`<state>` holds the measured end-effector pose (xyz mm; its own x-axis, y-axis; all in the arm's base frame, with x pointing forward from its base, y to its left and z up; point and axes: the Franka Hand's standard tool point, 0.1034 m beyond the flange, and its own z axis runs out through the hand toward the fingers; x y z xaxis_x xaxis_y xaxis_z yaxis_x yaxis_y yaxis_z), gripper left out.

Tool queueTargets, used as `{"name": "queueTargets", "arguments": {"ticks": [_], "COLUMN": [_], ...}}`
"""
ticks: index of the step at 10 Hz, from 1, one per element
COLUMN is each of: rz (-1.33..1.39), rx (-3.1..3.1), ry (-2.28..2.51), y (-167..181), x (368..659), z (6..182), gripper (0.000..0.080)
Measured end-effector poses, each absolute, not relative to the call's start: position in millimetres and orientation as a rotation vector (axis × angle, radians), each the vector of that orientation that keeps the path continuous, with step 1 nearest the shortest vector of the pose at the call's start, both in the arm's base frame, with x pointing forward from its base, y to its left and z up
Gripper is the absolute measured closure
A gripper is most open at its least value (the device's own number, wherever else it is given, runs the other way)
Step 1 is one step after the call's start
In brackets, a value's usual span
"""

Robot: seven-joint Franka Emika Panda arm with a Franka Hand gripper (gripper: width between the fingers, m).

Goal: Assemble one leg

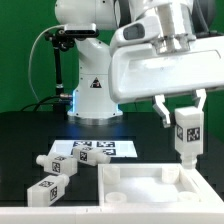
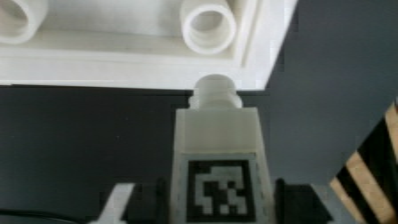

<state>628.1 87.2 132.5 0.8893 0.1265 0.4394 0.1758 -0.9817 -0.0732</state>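
closest to me lies the white panel [image 1: 150, 186], rim up, with loose legs [image 1: 55, 165] on the black table [image 1: 20, 140] toward the exterior view's left. over the panel's far rim the gripper [image 1: 183, 118] is clamped on a leg [image 1: 187, 134], held upright, round end down near a round socket [image 2: 214, 25]. behind lies the marker board [image 1: 100, 147]

Smooth, faintly glossy white plastic for the leg [image 1: 187, 132] in the claw [image 1: 184, 118]; same white plastic for the panel [image 1: 112, 188] just below; matt black table [image 1: 30, 130] underneath.
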Motion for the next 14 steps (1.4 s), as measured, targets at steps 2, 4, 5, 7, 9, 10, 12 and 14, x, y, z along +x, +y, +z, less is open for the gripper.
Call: {"name": "queueTargets", "arguments": {"ticks": [2,4,5,7,9,10,12,14], "rz": [-0.672,-0.68,-0.692,-0.695,-0.681,-0.676,-0.668,-0.665], "rx": [-2.945,-2.943,-2.939,-2.941,-2.944,-2.945,-2.945,-2.947], "ry": [-0.235,-0.246,-0.267,-0.3,-0.305,-0.305,-0.301,-0.307], "y": [86.8,89.6,98.6,103.5,102.9,102.1,102.1,99.8], "x": [627.9,627.4,625.3,624.1,621.7,620.8,622.0,622.8], "z": [131.8,130.3,124.1,117.3,108.4,105.5,100.6,94.4], "gripper": [0.0515,0.0515,0.0515,0.0515,0.0515,0.0515,0.0515,0.0515]}}
